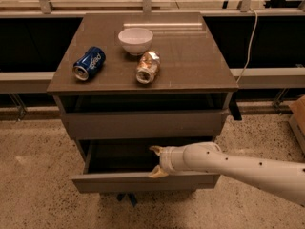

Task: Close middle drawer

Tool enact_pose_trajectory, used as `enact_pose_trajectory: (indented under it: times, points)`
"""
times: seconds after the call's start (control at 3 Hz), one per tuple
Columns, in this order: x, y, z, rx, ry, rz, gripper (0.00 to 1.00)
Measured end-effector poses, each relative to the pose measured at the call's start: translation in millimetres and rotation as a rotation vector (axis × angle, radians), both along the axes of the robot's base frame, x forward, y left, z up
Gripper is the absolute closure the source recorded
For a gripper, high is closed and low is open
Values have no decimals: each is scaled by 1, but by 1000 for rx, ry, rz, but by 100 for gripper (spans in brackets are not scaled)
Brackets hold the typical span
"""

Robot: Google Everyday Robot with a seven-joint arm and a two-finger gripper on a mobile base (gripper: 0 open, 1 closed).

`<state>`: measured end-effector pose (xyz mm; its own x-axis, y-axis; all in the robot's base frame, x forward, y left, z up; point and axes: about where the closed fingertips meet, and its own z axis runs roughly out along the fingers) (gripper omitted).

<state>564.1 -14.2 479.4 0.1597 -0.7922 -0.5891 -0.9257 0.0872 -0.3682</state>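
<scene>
The middle drawer point(119, 181) is pulled out from the grey-brown cabinet, its slim flat front panel toward me and its dark inside showing. My gripper point(154, 161) reaches in from the right on a white arm point(238, 166). It sits at the drawer's front edge, right of centre. Its tan fingers are spread: one fingertip point(154, 150) is over the drawer's inside, the other point(154, 174) rests at the top edge of the front panel. It holds nothing.
Above is a drawer with a taller front panel point(143, 124), slightly ajar. On the cabinet top point(190, 66) lie a blue can point(89, 63), a white bowl point(136, 40) and a crushed can point(147, 67). Speckled floor lies around; a cardboard box point(299, 113) stands at the right.
</scene>
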Motion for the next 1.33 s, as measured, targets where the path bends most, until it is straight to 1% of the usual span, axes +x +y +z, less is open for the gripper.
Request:
enact_pose_trajectory:
  times: [0.33, 0.67, 1.0, 1.33]
  points:
    - [-46, 4, 2, 102, 26, 58, 47]
    - [-92, 5, -14, 227, 102, 110, 69]
    - [-123, 3, -46, 364, 194, 159, 92]
    - [-129, 18, -76, 538, 252, 183, 100]
